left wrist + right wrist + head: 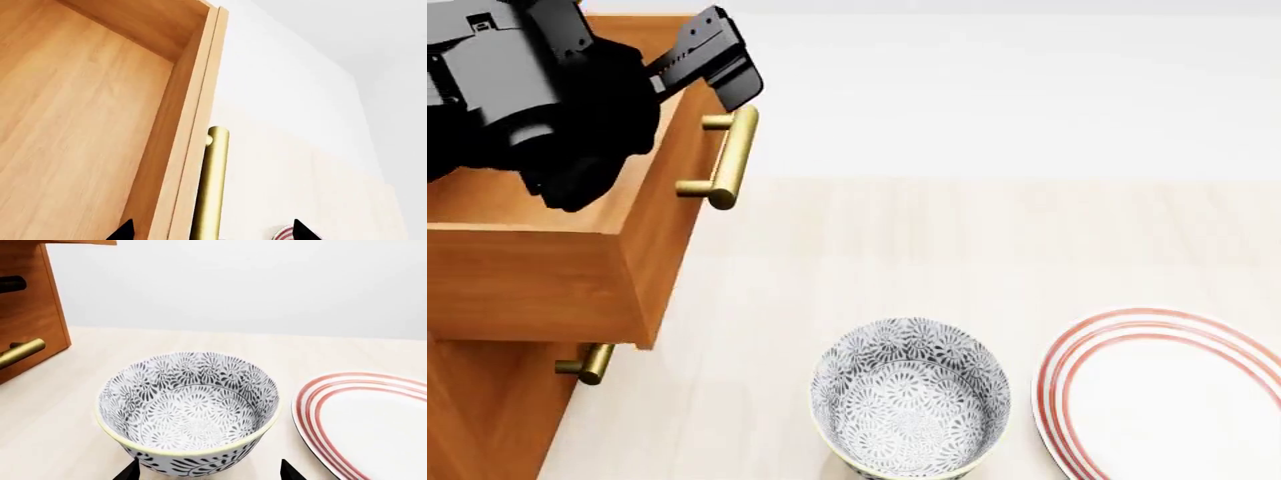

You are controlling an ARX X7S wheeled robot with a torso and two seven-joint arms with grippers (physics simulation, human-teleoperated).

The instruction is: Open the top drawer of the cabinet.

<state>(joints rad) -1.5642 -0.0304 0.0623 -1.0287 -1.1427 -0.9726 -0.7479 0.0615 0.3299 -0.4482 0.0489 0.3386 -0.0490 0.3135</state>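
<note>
Top drawer (547,270) pulled out of the cabinet (487,410), brass handle (210,185) between the left fingers (122,231), spread and not touching it, right fingers (289,472) spread short of the patterned bowl (188,412), striped plate (1168,395) beside on the table (961,240)

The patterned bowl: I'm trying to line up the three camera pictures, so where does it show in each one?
Head view: patterned bowl at bottom centre, left of the striped plate.
Right wrist view: bowl fills the lower middle, close to the camera.
Left wrist view: not in it; only the open top drawer, its brass handle and a bit of the striped plate.
Shared landmark: the striped plate beside the bowl, in all three views.
</note>
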